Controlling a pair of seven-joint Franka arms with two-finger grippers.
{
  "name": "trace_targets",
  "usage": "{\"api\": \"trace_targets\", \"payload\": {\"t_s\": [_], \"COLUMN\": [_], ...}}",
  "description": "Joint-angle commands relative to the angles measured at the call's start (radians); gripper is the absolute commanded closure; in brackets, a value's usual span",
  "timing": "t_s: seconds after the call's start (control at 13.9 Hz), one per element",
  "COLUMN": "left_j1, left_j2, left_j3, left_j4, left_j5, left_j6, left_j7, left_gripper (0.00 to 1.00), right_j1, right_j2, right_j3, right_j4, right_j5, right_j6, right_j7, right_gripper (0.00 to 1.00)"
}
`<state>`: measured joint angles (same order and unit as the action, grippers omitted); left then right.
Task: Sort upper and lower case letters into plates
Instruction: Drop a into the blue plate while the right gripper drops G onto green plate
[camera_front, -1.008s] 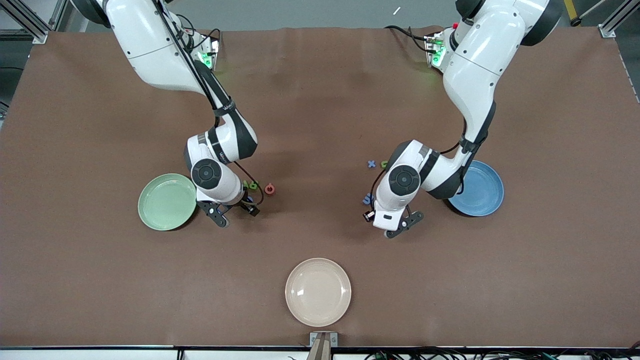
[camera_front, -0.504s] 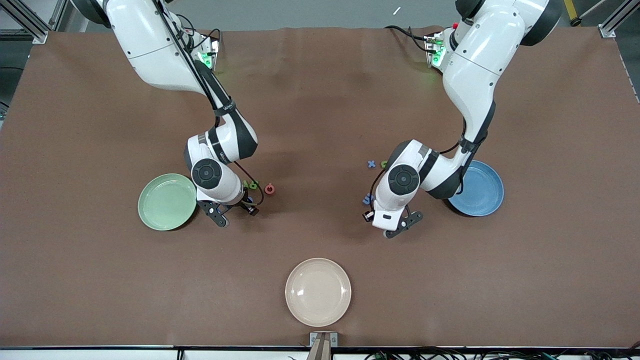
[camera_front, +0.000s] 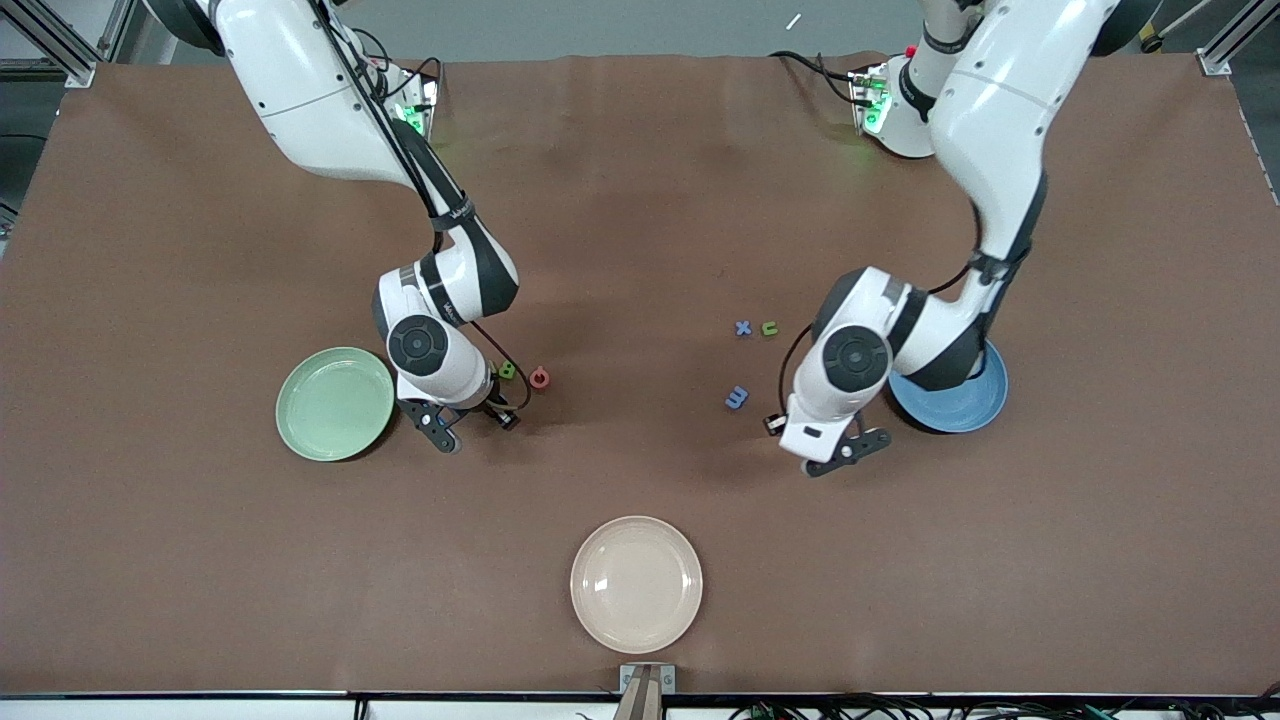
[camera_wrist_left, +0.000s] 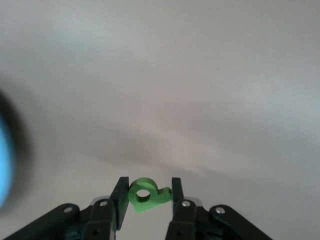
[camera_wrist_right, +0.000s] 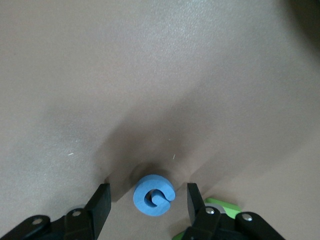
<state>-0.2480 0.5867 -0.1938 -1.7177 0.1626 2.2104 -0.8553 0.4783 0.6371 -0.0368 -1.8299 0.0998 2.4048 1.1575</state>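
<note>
My left gripper (camera_wrist_left: 148, 193) is shut on a small green p-like letter (camera_wrist_left: 141, 197) and hangs over bare table beside the sky blue plate (camera_front: 962, 402); the front view shows that gripper (camera_front: 845, 455) too. My right gripper (camera_wrist_right: 148, 198) is low over the table and open, one finger on each side of the blue G (camera_wrist_right: 154, 196), not touching it. In the front view it (camera_front: 468, 425) sits between the mint green plate (camera_front: 335, 403) and a green B (camera_front: 507, 370) and pink Q (camera_front: 540, 378). Blue x (camera_front: 743, 327), green u (camera_front: 769, 328) and blue m (camera_front: 737, 398) lie loose mid-table.
A cream-beige plate (camera_front: 636, 584) sits near the table's front edge. The left arm's elbow covers part of the sky blue plate. Another green letter (camera_wrist_right: 222, 205) lies close beside one right finger.
The left arm has swung toward the blue plate with the green letter, uncovering the blue m. The right hand has barely shifted.
</note>
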Motion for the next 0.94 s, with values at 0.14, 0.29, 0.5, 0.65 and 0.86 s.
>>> {"api": "trace_targets", "payload": {"t_s": [0.14,0.29,0.5,0.65,0.86], "left_j1": [0.145,0.203,0.282,0.312,0.337], "left_j2": [-0.267,-0.298,-0.315,-0.315,-0.311], "left_j3": [-0.012,-0.012,-0.012,-0.012,-0.01], "left_j4": [-0.431,-0.517,-0.565,-0.592,-0.634], "left_j5": [0.015,0.015,0.017,0.018,0.029], "left_j6": [0.202,0.261,0.272,0.291,0.343], "left_j7": [0.261,0.366,0.499,0.561,0.596], "left_gripper": [0.83,0.83,0.83,0.83,0.82], "right_j1": [0.016,0.014,0.006,0.0,-0.036], "right_j2": [-0.001,-0.002,-0.007,-0.016,-0.077], "right_j3": [-0.009,-0.009,-0.009,-0.012,-0.029], "right_j4": [-0.034,-0.034,-0.034,-0.034,-0.034], "right_j5": [-0.015,-0.022,-0.02,-0.022,-0.022], "right_j6": [0.034,0.036,0.028,0.022,-0.024], "right_j7": [0.025,0.025,0.025,0.025,-0.014], "right_gripper": [0.36,0.51,0.96,1.0,1.0]}}
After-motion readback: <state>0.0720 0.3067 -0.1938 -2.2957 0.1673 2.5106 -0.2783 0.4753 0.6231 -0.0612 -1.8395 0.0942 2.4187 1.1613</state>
